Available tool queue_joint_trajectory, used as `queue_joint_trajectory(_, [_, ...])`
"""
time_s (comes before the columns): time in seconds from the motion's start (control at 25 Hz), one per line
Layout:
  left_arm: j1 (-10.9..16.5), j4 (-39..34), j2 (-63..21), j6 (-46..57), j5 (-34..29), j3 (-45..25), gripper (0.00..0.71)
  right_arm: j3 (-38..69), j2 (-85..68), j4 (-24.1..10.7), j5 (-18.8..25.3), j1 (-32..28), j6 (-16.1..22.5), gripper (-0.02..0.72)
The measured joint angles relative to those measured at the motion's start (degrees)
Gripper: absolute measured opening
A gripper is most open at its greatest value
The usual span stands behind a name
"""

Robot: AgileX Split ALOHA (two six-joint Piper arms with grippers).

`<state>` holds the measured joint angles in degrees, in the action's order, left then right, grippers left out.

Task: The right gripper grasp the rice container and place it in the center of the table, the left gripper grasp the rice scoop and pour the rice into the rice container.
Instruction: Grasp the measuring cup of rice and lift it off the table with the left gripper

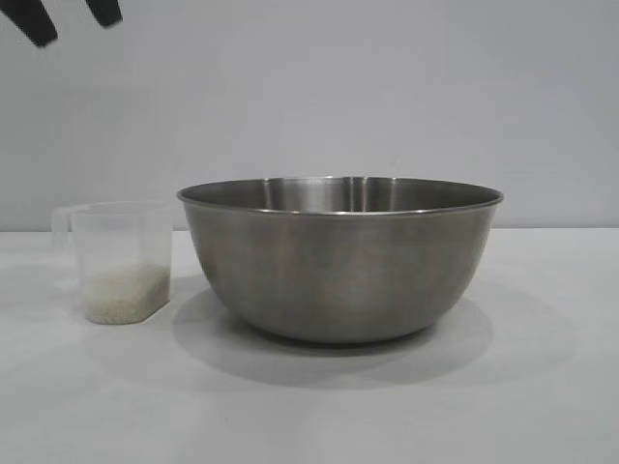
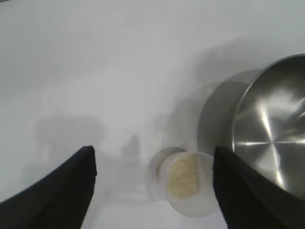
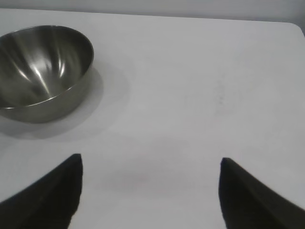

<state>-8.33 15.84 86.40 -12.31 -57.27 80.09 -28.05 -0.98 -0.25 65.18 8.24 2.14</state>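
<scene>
Bowl (image 1: 340,259) sits mid-frame on table (image 1: 542,387), ready for rice. Cup (image 1: 121,261) with rice (image 1: 124,292) just left of it, untouched. Left gripper (image 1: 73,17) upper left, wide, empty. Right gripper (image 3: 150,191) wide, empty, well clear.

1. A plain white surface (image 1: 542,387) fills the lower part of the room as seen from the front, matte and unmarked.
2. Behind its far edge rises a bare pale grey wall (image 1: 387,87), with no seams or fixtures showing.
3. Light is soft and even, falling from above; shadows on the surface are faint and blurred.
4. In the right wrist view, one rounded corner of the surface shows.
</scene>
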Motion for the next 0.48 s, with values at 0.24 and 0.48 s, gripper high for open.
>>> queue_joint_trajectory(0.24, [0.0,-0.25,-6.14,0.25,-4.5,-3.81,0.487,0.0,0.0,0.08,0.0,-6.84,0.0,0.549])
queue_joint_trajectory(0.48, [0.0,-0.29,-14.15,0.33,-4.5,-12.32,0.487,0.0,0.0,0.08,0.0,-7.68,0.0,0.549])
